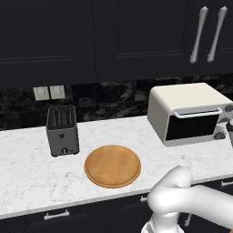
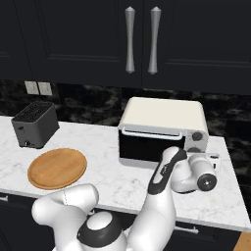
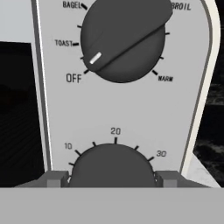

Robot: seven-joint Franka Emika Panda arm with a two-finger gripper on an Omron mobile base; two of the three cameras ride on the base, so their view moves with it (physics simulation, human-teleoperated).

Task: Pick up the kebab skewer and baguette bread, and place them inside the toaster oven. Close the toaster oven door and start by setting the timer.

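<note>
Hand view sits close against the oven's (image 3: 118,105) pale control panel, where two dark knobs stack one above the other. On the upper knob (image 3: 124,39) a white pointer aims between OFF and TOAST, with BAGEL, BROIL and WARM printed around it. The timer knob (image 3: 113,166) lies at the bottom, marked 10, 20 and 30, and the hand (image 3: 113,179) has a grey fingertip (image 3: 57,178) just off each flank of it, so the hand is open in front of the timer knob, though actual contact cannot be told. To the left of the panel the dark glass of the door (image 3: 17,113) shows.

Right base view gives the wider scene: the cream oven (image 2: 164,128) stands on the marble tabletop (image 2: 98,142), its door (image 2: 147,147) up and closed with the silver handle along the top edge, and the arm bends round so the hand (image 2: 212,157) meets the knobs on the oven's right end. A round wooden plate (image 2: 57,168) lies bare to the left, with a dark grey toaster (image 2: 34,124) behind it.

Left base view shows the same toaster (image 1: 63,130), plate (image 1: 112,166) and oven (image 1: 189,113) from the other side, plus two wall outlets (image 1: 49,93) above the toaster. The skewer and bread cannot be made out through the dark glass
</note>
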